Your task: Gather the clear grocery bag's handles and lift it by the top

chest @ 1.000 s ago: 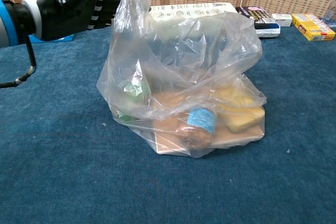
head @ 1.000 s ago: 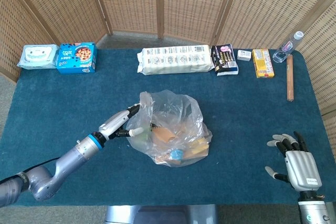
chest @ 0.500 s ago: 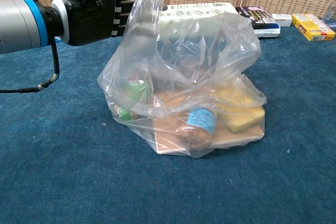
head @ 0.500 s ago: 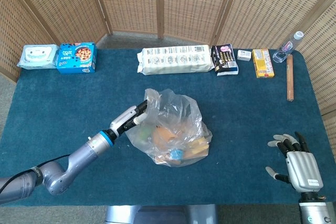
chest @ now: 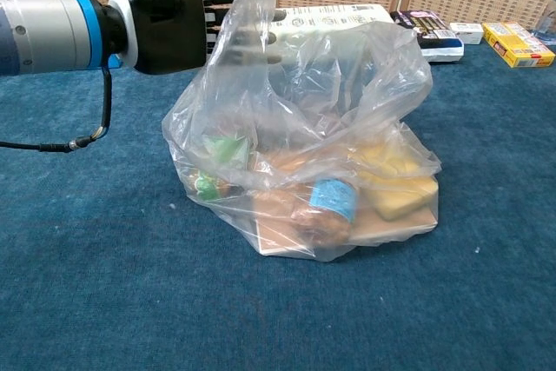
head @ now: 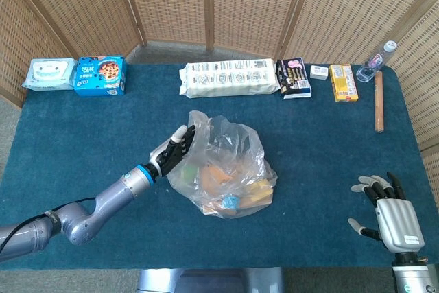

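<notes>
My left hand reaches into the clear bag top; grasp unclear. Right hand rests released, fingers spread.

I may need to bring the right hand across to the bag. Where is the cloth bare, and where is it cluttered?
Bare cloth runs between the clear grocery bag and the right hand, and between the bag and the back row. It is crowded along the far edge: white pack, dark pack, yellow box, rolling pin. The left hand occupies the bag's left side.
</notes>
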Robot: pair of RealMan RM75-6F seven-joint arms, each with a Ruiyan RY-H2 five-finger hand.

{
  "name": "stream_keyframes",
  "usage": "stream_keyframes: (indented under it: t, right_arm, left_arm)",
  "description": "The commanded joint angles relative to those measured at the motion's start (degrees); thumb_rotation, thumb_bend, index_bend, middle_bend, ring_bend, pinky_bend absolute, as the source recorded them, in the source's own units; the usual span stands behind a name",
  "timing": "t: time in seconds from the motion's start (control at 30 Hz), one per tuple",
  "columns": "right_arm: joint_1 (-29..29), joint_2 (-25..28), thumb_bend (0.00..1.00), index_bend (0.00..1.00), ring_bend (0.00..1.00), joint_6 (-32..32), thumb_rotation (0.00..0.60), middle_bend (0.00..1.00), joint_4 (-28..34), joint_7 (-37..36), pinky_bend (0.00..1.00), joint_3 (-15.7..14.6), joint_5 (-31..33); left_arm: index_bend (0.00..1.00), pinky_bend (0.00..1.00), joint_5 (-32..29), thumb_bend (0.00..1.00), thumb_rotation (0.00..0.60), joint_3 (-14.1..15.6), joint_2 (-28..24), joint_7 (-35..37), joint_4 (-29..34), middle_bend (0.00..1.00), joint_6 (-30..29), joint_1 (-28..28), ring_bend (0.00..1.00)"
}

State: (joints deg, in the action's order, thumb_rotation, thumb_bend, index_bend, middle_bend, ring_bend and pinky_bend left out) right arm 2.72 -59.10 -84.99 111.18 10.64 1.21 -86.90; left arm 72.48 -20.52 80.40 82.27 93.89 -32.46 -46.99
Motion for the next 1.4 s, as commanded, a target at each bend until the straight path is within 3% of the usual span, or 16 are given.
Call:
stream_keyframes:
  t: [0.03,0.47,0.63,0.8,0.97,1.13,1.23,1.4]
  right_arm:
    - [-0.12,0.06,0.20,0.32,0.17,-0.15,0.600,0.23,-0.07,-0.17,0.00,-0.02,-0.13]
    - [-0.39,0.00,0.20,0.32,0.17,-0.62,0.600,0.23,-0.33,-0.69,0.00,0.02,-0.89]
    - [-0.63,0.09,0.20,0.32,0.17,-0.97,0.600,0.23,-0.41,-0.85,0.00,0.05,-0.98]
    - [-0.60,-0.05,0.20,0.32,0.17,-0.92,0.600,0.23,-0.55,-1.05,0.00,0.07,-1.20]
    - [-0.46,-0.22,0.20,0.32,0.17,-0.74,0.600,0.23,-0.70,-1.16,0.00,0.13,-1.38]
    - [-0.37,-0.29,0.20,0.32,0.17,-0.64,0.600,0.23,-0.69,-1.18,0.00,0.12,-1.72]
    - [-0.37,-0.28,0.20,0.32,0.17,-0.65,0.600,0.23,-0.68,-1.28,0.00,0.07,-1.97]
    - [-0.41,-0.20,0.20,0.32,0.17,-0.75,0.600,0.23,-0.76,-1.68,0.00,0.04,-2.27]
  left_arm:
    - [0.00,0.13,-1.37,0.08,0.000,-3.31,0.55,8.66,-0.06,0.05,5.09,-0.09,0.00]
    - [0.00,0.17,1.50,0.12,0.000,-10.44,1.40,25.73,-1.42,0.05,13.50,1.82,0.03]
    - [0.00,0.19,5.30,0.13,0.000,-12.32,1.52,29.54,-0.73,0.06,12.91,3.85,0.05]
    - [0.00,0.19,11.05,0.13,0.000,-11.88,-0.98,33.33,2.13,0.07,9.58,6.40,0.06]
    - [0.00,0.19,21.61,0.13,0.000,-7.01,-5.73,42.35,4.52,0.07,0.65,8.76,0.06]
    - [0.00,0.19,31.27,0.13,0.000,1.59,-9.84,53.51,2.01,0.07,-10.46,8.12,0.06]
    - [0.00,0.19,33.92,0.13,0.000,6.45,-10.85,57.79,-0.77,0.06,-15.05,6.71,0.06]
    - [0.00,0.19,32.73,0.13,0.000,11.41,-9.87,59.65,-4.15,0.07,-15.61,3.51,0.06]
